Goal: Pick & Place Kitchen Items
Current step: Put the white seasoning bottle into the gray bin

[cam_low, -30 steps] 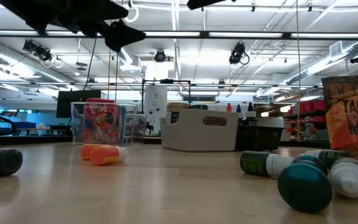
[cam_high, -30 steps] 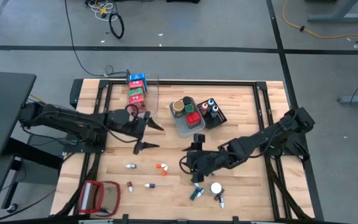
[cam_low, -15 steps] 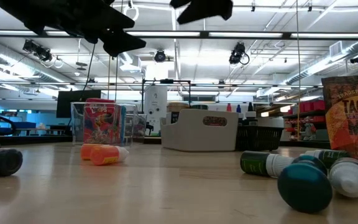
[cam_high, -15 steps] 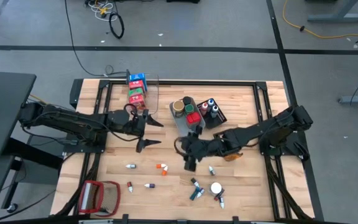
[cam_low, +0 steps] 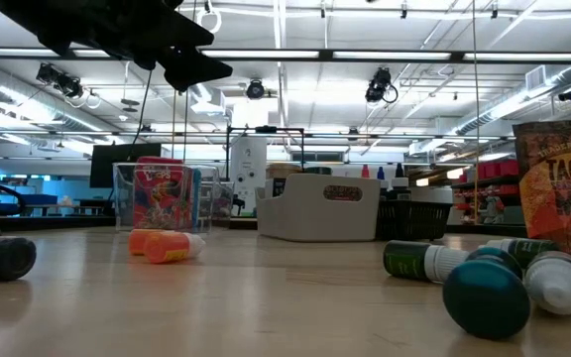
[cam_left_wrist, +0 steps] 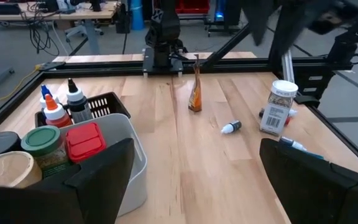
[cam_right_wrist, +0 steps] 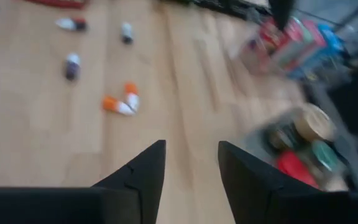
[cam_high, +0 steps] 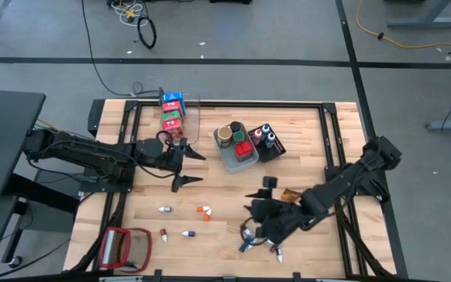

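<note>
My right gripper (cam_right_wrist: 191,163) hung with empty fingers parted over the small bottles (cam_high: 258,239); a careless descent risked scattering them.

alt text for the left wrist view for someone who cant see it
A wooden table seen past two open dark fingers. A grey bin holds a green-lidded jar and red tin; a white jar stands farther off.
</note>
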Controlling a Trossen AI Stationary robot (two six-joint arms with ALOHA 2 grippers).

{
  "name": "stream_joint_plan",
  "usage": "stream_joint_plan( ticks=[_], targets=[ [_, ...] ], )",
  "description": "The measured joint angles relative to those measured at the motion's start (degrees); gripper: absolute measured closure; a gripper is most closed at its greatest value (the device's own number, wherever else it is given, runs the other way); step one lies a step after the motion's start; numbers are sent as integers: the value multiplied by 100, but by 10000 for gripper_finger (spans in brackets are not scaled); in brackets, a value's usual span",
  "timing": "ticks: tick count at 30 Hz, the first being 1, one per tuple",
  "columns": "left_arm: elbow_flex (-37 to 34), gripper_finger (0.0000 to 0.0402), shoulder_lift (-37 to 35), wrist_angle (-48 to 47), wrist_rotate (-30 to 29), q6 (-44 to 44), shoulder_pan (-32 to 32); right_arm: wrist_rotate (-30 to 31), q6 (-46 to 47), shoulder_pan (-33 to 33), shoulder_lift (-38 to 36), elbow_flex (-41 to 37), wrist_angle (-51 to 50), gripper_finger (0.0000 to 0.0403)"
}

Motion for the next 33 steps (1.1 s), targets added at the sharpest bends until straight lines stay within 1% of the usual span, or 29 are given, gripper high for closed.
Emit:
stream_joint_plan(
  ticks=[3,8,10,14,17,19,21,25,27,29,31,33],
  targets=[
    [0,46,0,6,-2,0,0,247,821,235,-67,0,-730,245],
    [0,46,0,43,-3,0,0,867,2676,587,-146,-1,-1974,243],
    [0,46,0,39,-2,0,0,1090,3012,689,-149,-97,-2012,243],
    [0,46,0,39,-2,0,0,1165,3026,796,-140,-460,-1552,243],
    [0,46,0,43,-2,0,0,1042,2832,797,-138,-807,-900,243],
    [0,46,0,37,-2,0,0,976,2515,790,-143,-974,-325,243],
    [0,46,0,41,-2,0,0,549,1863,768,-149,-1117,360,243],
    [0,46,0,39,-3,0,0,-674,474,764,-149,-1170,1611,243],
    [0,46,0,37,-2,0,0,-1019,-188,769,-211,-1169,1862,243],
    [0,46,0,39,-2,0,0,-1021,-591,786,-388,-1169,1845,243],
    [0,46,0,38,-4,0,2,-883,-741,782,-624,-1249,1828,243],
    [0,46,0,38,-2,0,2,-800,-688,775,-921,-1624,2061,243]
  ],
)
